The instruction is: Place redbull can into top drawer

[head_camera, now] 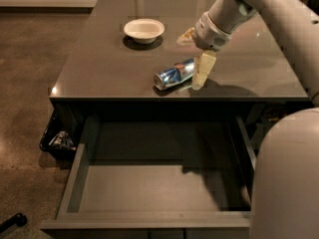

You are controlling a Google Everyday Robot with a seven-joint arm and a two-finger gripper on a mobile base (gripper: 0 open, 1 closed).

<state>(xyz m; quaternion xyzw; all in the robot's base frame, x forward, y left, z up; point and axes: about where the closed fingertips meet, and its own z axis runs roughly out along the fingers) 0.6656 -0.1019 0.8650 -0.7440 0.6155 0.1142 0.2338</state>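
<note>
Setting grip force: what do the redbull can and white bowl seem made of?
The redbull can looks thin metal: glossy blue-silver print, shiny end rim. The white bowl: matte, perhaps paper or plastic. The pincer hangs by the can's end.

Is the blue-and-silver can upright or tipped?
Tipped: the slim blue-and-silver can lies on its side on the grey countertop, claw close beside it.

one can [174, 74], one bowl [144, 30], one open drawer [149, 188], one counter [99, 68], one gripper [195, 54] over the counter just beside the can, its two jaws apart
</note>
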